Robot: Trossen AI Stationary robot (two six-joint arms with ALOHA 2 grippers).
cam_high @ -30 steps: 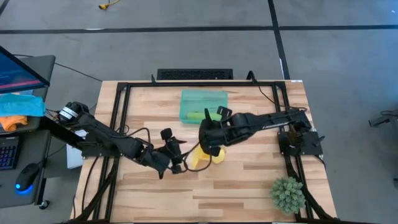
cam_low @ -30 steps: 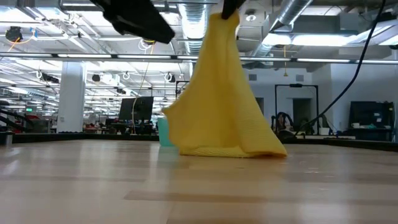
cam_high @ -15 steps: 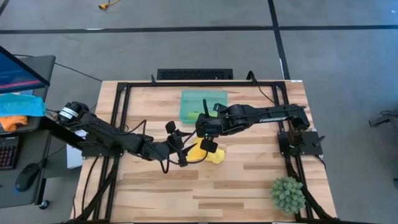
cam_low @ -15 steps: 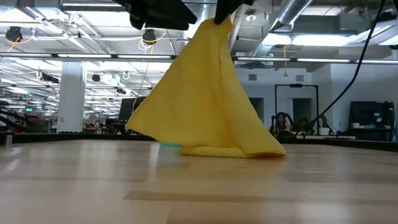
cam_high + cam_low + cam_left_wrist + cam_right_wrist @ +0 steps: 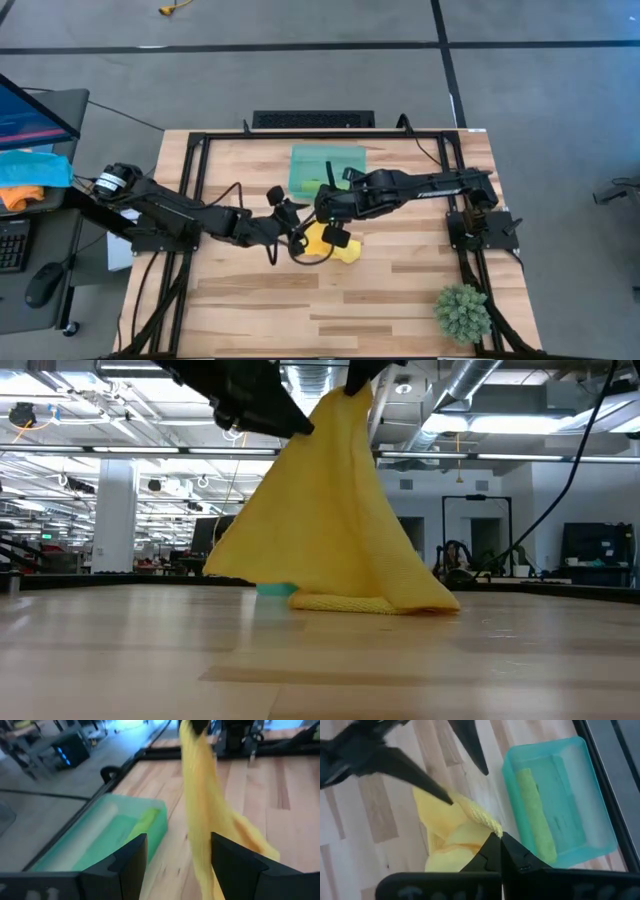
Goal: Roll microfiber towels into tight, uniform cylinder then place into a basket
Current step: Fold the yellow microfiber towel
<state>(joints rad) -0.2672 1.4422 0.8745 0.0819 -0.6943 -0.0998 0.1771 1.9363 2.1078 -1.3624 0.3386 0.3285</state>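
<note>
Yellow towel [image 5: 331, 246], soft, light and limp, hangs tent-like from the right gripper [image 5: 496, 839], clamped on one corner, its hem pooled on the bench [image 5: 400, 290] at 5 o'clock of the basket [image 5: 327, 165]; the left gripper [image 5: 176, 851], apart, would best take an adjacent corner.

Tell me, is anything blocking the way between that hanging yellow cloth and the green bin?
Nothing visible does. The right gripper holds the yellow towel by a corner, its lower edge on the table, and bare wood lies between it and the basket. A rolled green towel already fills part of the basket.
</note>
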